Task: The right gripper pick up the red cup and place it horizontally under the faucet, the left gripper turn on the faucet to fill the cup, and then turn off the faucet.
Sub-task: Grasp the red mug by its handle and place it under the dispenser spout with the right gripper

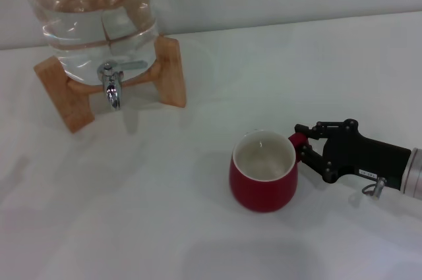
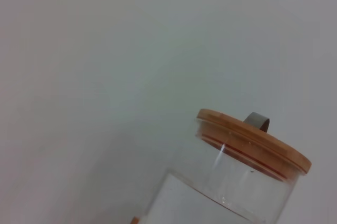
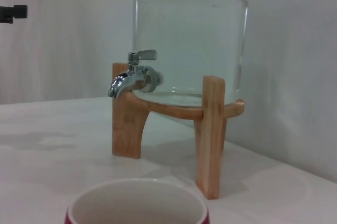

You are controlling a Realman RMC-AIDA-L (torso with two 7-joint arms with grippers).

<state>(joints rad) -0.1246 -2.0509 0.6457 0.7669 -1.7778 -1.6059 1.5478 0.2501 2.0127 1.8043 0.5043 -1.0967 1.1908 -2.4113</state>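
Note:
The red cup [image 1: 264, 181] stands upright on the white table, its white inside empty; its rim [image 3: 137, 203] fills the near edge of the right wrist view. My right gripper [image 1: 302, 143] reaches in from the right, and its closing black fingers straddle the cup's small handle. The chrome faucet [image 1: 111, 82] [image 3: 131, 76] juts from the clear water jar [image 1: 99, 16] at the back left, lever flat and no water running. The cup sits well to the right of and nearer than the spout. The left gripper is out of view; its wrist camera looks at the jar's wooden lid [image 2: 253, 139].
The jar rests on a wooden stand [image 1: 170, 72] [image 3: 210, 129] with splayed legs. A pale wall runs behind it. White tabletop [image 1: 165, 194] lies between stand and cup. A small black part [image 3: 10, 10] shows at the right wrist view's edge.

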